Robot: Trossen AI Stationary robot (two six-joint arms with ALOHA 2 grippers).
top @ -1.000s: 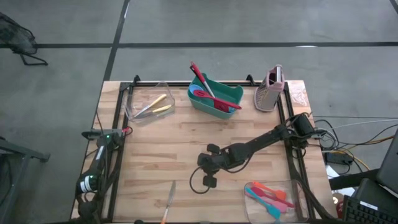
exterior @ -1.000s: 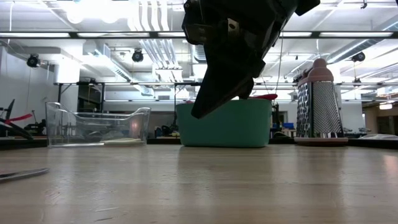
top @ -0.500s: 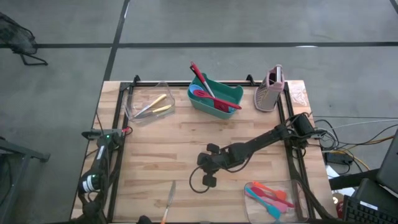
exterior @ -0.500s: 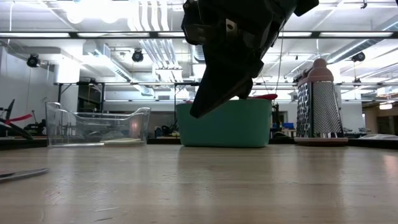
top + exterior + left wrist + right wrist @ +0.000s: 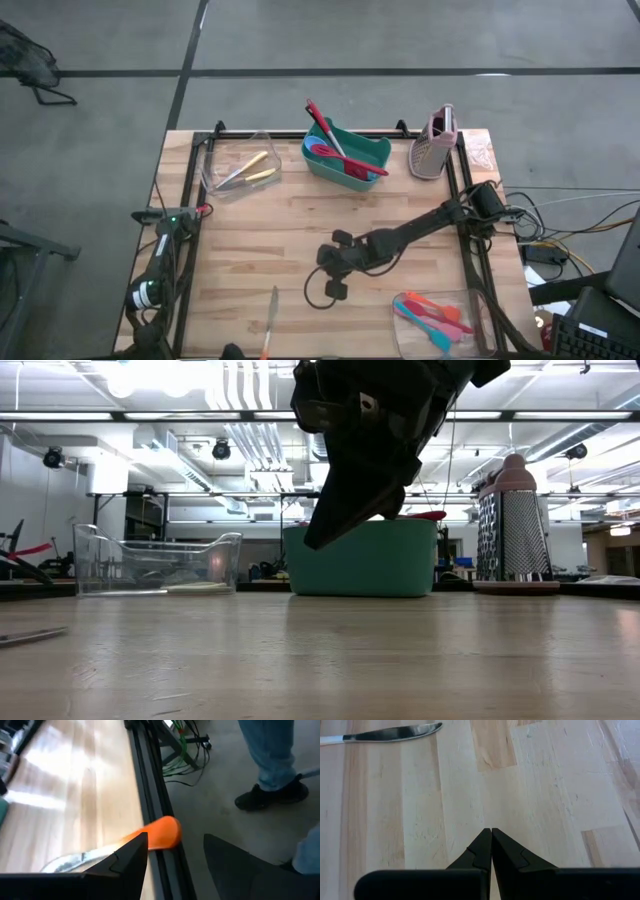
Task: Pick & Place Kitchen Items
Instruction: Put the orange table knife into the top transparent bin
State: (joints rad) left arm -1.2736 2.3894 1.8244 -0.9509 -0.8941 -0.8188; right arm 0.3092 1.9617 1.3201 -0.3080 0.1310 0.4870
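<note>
A table knife [image 5: 270,318] with a metal blade and an orange handle lies flat near the table's front edge; it also shows in the right wrist view [image 5: 390,734] and the low view [image 5: 30,636]. My left gripper [image 5: 175,855] is open at the front edge. One finger [image 5: 129,854] is right at the handle's end [image 5: 162,831] and the other is out over the floor. My right gripper [image 5: 491,834] is shut and empty above the bare wood mid-table [image 5: 337,290], and shows in the low view [image 5: 318,538]. My left gripper has one finger's tip [image 5: 135,845] right at the knife's orange handle end [image 5: 159,834], coming at a downward slant from the table's near side. The finger covers the spot, so I cannot tell whether it touches. The knife lies flat on the table.
A green bin [image 5: 350,160] with red and pink utensils stands far centre. A clear tub [image 5: 238,165] with yellow-handled cutlery is far left. Another tub [image 5: 440,315] with orange, pink and teal spatulas is near right. A grater [image 5: 432,148] stands far right. A person's legs [image 5: 270,760] show beyond the front edge.
The knife has shifted a little on the table, its blade tip swinging toward the table's left edge. My left gripper has come into the high view at the front edge by the knife's handle.
</note>
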